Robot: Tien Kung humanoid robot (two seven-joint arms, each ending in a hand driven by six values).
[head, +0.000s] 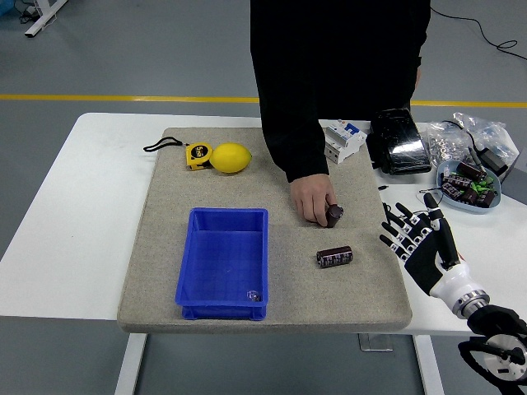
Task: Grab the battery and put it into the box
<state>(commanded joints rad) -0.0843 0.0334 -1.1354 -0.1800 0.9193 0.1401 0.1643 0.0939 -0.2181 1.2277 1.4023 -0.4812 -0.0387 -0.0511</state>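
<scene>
I see my right hand (416, 239) just off the right edge of the grey mat (165, 263), fingers (394, 228) spread and holding nothing, palm over the white table (66, 247). One battery (334, 257) lies on its side on the mat, right of the blue box (222, 262), between the box and my hand, touching neither. A person's hand (313, 199) reaches down from the far side and pinches a second battery (333, 215) upright on the mat, just above the lying one. Box sits at the mat's near edge. Lemon (231, 158) and yellow tape measure (198, 155) touch each other at the mat's far left. Bowl of parts (468, 184) far right of the mat.
</scene>
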